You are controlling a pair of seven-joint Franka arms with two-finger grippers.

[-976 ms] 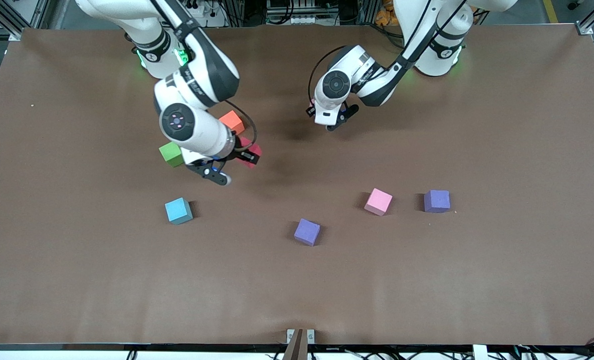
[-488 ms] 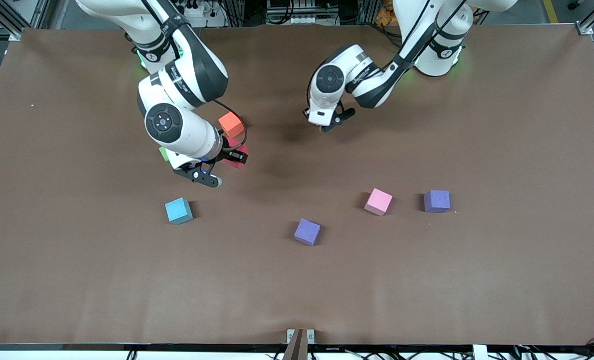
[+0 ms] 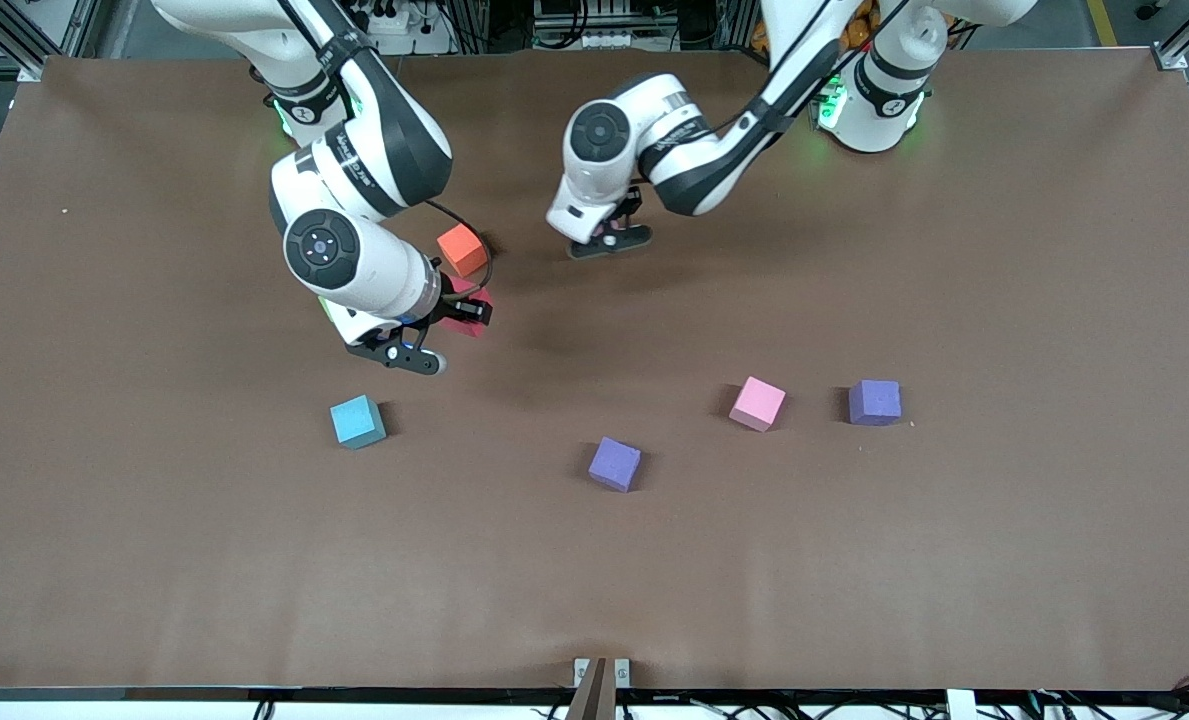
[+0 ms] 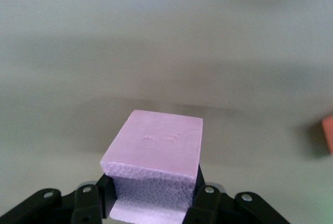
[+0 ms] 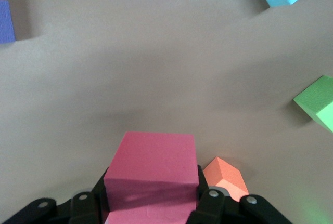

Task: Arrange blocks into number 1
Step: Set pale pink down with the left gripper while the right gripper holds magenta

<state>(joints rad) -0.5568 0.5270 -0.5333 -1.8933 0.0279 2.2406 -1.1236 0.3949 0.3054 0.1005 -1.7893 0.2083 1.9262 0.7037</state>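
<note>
Pink matte foam cube [image 4: 156, 154] sits clamped in the left gripper [image 3: 609, 238], jaws closed against its two sides; the gripper is over bare tabletop [image 3: 1004, 250], toward the edge where the arm bases stand, about midway along it. In the front view this cube is almost wholly hidden under the wrist.

Red matte foam cube [image 5: 153, 167] is held the same way in the right gripper [image 3: 454, 312], jaws pressed on opposite faces. Front view shows only a red sliver at the fingers. The cube is held clear of the tabletop.

Orange matte foam cube [image 3: 462, 249] lies on the tabletop just beside the held red cube, a little farther from the front camera; the right wrist view shows the two close together but apart.

Second pink foam cube [image 3: 757, 403] lies toward the left arm's end, near the middle of the tabletop's depth. Purple foam cube [image 3: 874, 402] is next to it, closer to that end, with a gap between them. Another purple foam cube [image 3: 614, 464] lies nearer the front camera, near the middle of the tabletop's length, on its own.

Light blue foam cube [image 3: 357, 421] lies toward the right arm's end, nearer the front camera than the right gripper. Green foam cube [image 5: 317, 103] is hidden by the right arm in the front view; the right wrist view shows it well apart from the orange cube.
</note>
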